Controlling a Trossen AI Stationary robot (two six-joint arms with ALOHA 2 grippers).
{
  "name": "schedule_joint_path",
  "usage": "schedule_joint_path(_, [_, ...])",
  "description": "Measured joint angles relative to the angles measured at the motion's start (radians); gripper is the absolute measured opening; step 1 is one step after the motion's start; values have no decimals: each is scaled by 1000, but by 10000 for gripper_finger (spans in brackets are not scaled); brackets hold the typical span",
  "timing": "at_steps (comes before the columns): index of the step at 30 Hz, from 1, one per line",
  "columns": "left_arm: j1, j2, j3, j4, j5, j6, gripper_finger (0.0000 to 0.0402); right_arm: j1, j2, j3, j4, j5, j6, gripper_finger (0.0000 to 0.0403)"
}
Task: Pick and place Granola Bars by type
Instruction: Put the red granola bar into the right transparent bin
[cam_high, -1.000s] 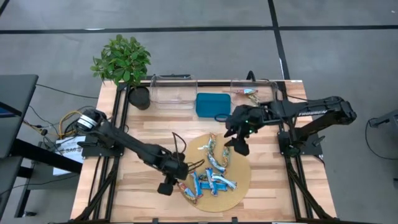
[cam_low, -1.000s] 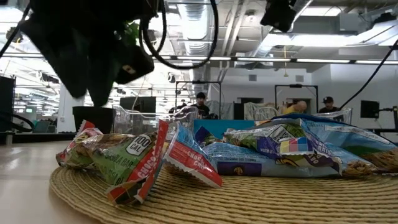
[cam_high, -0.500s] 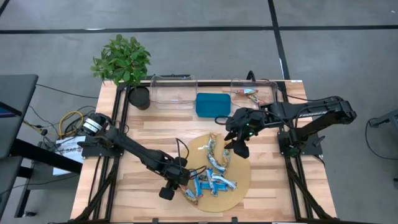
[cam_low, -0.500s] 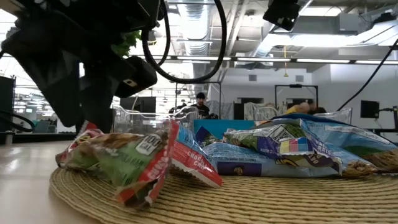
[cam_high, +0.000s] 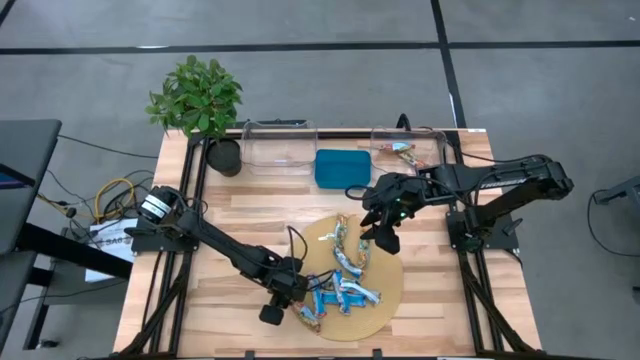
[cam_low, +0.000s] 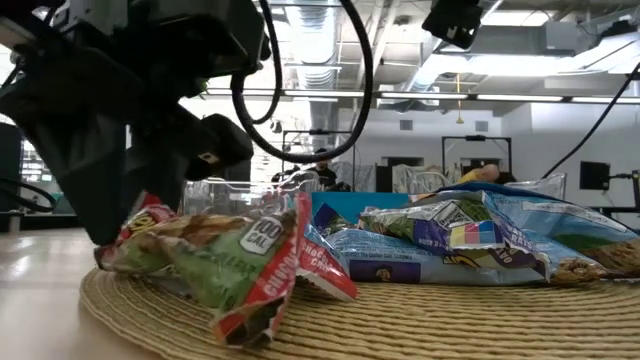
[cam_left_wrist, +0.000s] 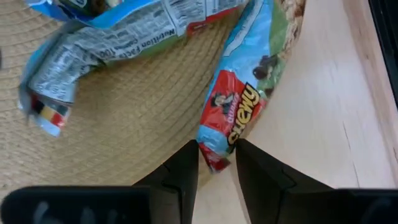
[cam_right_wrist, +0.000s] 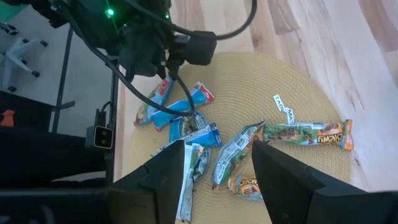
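Note:
Several granola bars (cam_high: 340, 285) in blue, silver and red-and-tan wrappers lie piled on a round woven mat (cam_high: 385, 268). My left gripper (cam_high: 292, 300) is low at the pile's left edge, closing on a red-and-green "Chewy" bar (cam_left_wrist: 239, 112), which also shows in the low view (cam_low: 220, 260). My right gripper (cam_high: 383, 238) hovers open above the mat's far right part; in its wrist view (cam_right_wrist: 217, 146) the bars (cam_right_wrist: 205, 130) lie spread below. The teal tray (cam_high: 342, 168) sits at the far edge. My left gripper is about to pinch the Chewy bar by its crimped red end (cam_left_wrist: 214, 158), between the two fingers (cam_left_wrist: 183, 171). It comes slanting down from the table's left. The rest of the bar lies on the mat's edge and the wood, its other end (cam_low: 265, 310) tilted down on the mat.
Two clear bins (cam_high: 278, 145) (cam_high: 408, 148) flank the teal tray; the right one holds a bar. A potted plant (cam_high: 200, 100) stands at the far left corner. Bare wood lies left of the mat (cam_high: 215, 290). People show in the room beyond (cam_low: 322, 165).
My left gripper has come down and moved toward the near edge and the pile, reaching the Chewy bar's end. That bar has shifted on the mat: its red end has swung toward the near edge and tipped lower.

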Motion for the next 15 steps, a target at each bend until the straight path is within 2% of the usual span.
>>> schedule_joint_path(6, [0,-3,20,-19,30,-20,16,0,0,0,-1,0,-1,176])
schedule_joint_path(12, [13,-5,20,-28,39,-121,4,0,0,0,4,-3,0,174])
schedule_joint_path(15, [38,-24,20,-31,11,-205,2,1,0,0,20,-5,18,173])
